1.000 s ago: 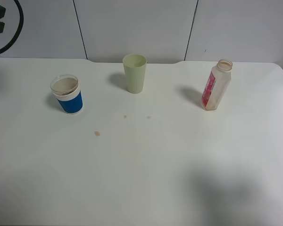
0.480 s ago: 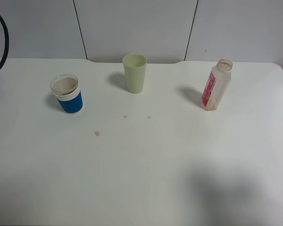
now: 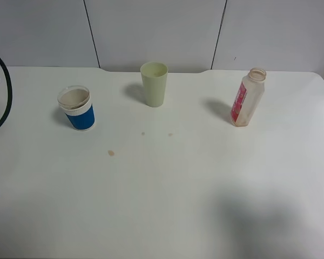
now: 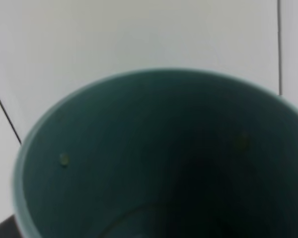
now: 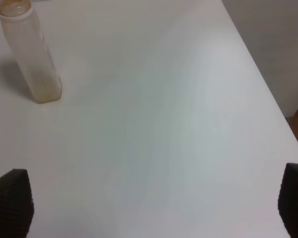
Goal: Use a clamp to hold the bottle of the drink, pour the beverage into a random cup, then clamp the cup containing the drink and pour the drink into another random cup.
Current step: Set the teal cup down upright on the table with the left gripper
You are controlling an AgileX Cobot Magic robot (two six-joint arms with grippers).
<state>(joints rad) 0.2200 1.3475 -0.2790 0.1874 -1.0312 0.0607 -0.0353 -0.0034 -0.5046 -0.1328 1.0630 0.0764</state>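
The bottle of the drink (image 3: 247, 100) stands upright and uncapped at the back right of the white table, whitish with a red-pink label. In the right wrist view the bottle (image 5: 32, 59) stands well ahead of my right gripper (image 5: 152, 198), whose black fingertips (image 5: 12, 203) are spread wide, open and empty. The blue and white cup (image 3: 78, 110) with a brownish inside stands at the back left. A pale yellow-green cup (image 3: 154, 84) stands at the back centre. My left gripper is out of view. The left wrist view is filled by the dark teal inside of a round container (image 4: 154, 158).
A black cable (image 3: 5, 91) loops at the far left edge of the exterior view. Small brown drops (image 3: 111, 152) mark the table in front of the cups. The table's right edge (image 5: 268, 94) runs close to the right gripper, with floor beyond.
The black cable and arm part at the left edge have dropped lower and further out of view. The cups, the bottle and the right gripper have stayed still.
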